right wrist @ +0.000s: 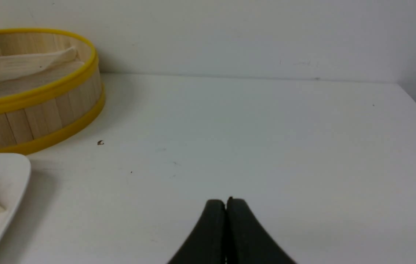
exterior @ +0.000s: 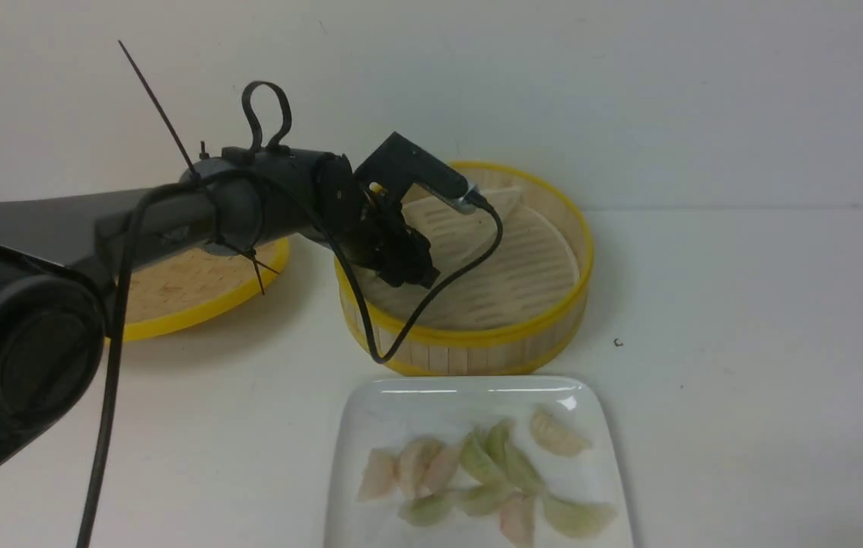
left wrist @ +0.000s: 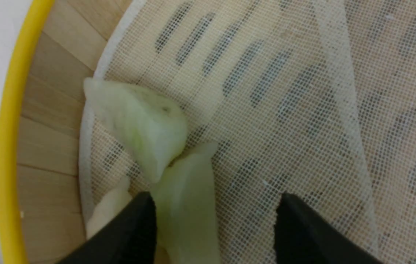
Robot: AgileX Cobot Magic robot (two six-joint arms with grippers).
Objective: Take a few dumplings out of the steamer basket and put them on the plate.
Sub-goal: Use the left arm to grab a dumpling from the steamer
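Pale green, crescent-shaped dumplings (left wrist: 188,205) lay inside the round bamboo steamer basket (exterior: 469,356), with the left end effector (left wrist: 215,220) beside them, fingers apart, presumably to straddle one, though its far side was hard to make out.

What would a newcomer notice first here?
The dark left arm, reaching across the yellow-rimmed bamboo lid into the steamer basket. Then the glossy white square plate in front of the basket, loaded with pale green and cream dumplings.
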